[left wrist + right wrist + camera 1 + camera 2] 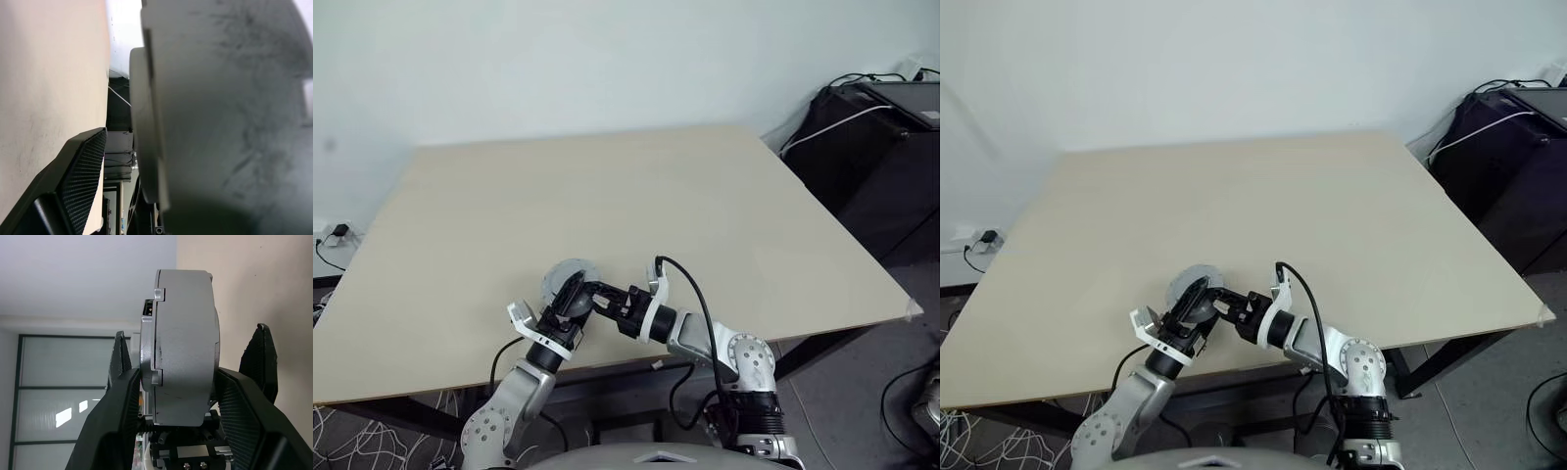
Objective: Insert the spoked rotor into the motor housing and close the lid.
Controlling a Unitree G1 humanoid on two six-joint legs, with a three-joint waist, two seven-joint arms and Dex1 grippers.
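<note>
The motor housing (566,279), a grey round puck, is held on edge well above the table near its front edge. In the right wrist view my right gripper (176,377) is shut on it, one pad on each flat face of the motor housing (186,323). A thinner grey round plate (148,352) lies against one face; whether it is the lid I cannot tell. My left gripper (576,292) straddles the same puck from the other side and stands open, with a gap between its finger (78,181) and the grey body. The spoked rotor is hidden.
The beige table (626,196) stretches far ahead of the grippers, and its front edge runs right under them. Black equipment with cables (876,137) stands beyond the table's right side. A wall socket with a plug (335,235) sits low at the left.
</note>
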